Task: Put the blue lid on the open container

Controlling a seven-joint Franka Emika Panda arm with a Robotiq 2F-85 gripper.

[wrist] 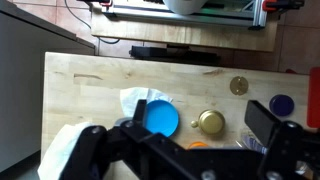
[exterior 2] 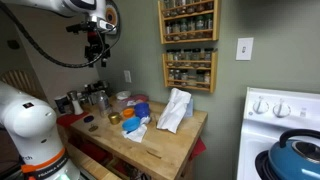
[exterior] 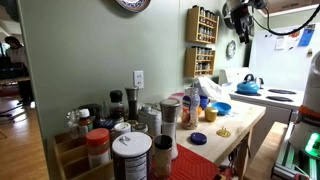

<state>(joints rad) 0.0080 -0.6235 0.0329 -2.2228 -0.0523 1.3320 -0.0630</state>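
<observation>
My gripper hangs high above the wooden table, open and empty; in the wrist view its dark fingers frame the table from above. A small dark blue disc, the blue lid, lies flat near the table's edge, also seen in both exterior views. A tall slim translucent jar with pale and orange tones stands among the jars at the table's end; I cannot make out its mouth. A wider bright blue bowl lies below the gripper.
A gold cup, a small gold disc and crumpled white paper lie on the table. Several jars crowd one end. Spice racks hang on the wall. A blue kettle sits on the stove.
</observation>
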